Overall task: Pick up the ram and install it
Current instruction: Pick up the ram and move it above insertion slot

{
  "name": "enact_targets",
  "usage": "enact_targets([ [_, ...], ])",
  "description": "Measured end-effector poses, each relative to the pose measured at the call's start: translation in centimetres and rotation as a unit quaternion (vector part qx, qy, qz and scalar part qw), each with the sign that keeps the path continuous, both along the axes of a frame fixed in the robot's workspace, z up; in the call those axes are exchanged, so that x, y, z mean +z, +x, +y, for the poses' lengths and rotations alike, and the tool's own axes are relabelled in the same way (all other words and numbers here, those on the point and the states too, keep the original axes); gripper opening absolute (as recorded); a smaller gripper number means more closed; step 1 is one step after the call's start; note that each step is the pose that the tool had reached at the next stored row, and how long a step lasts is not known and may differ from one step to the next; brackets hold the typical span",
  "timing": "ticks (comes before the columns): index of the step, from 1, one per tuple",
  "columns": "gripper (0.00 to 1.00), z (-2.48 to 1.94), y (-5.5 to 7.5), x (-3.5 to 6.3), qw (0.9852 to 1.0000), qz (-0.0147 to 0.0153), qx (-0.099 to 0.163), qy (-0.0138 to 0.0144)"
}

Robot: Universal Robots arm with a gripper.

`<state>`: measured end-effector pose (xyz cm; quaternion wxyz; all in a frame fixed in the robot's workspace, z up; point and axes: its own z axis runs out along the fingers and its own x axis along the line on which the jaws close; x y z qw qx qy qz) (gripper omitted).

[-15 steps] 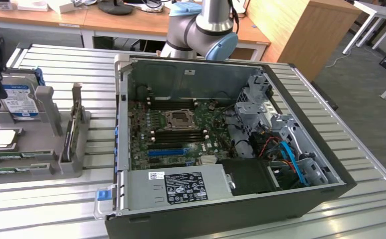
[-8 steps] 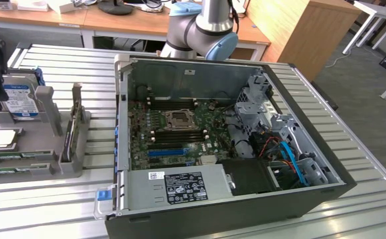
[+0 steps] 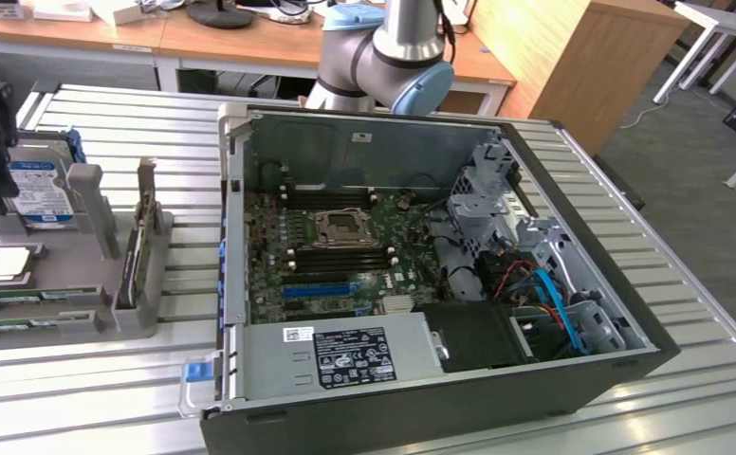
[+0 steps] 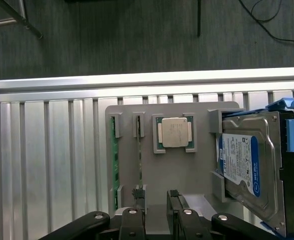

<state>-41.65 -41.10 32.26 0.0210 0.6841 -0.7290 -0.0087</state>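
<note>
Ram [image 4: 114, 167] sits on edge in a slot of the grey holder tray [image 4: 197, 175] on the desk [image 4: 46, 160], not yet lifted and nothing installed. The fingers [image 4: 136, 222] are poised over the tray, only partly open and empty. Tray also carries a second stick [image 4: 139, 160], processor chip [image 4: 174, 133] and hard drive [image 4: 247, 165]. Computer case [image 3: 469, 408] lies open, motherboard [image 3: 342, 256] exposed.
</note>
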Motion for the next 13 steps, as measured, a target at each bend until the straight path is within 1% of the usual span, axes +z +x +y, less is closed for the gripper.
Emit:
enact_targets([
  [13,0.31,0.0,0.0,-1.06,1.0,0.0,0.0,0.0],
])
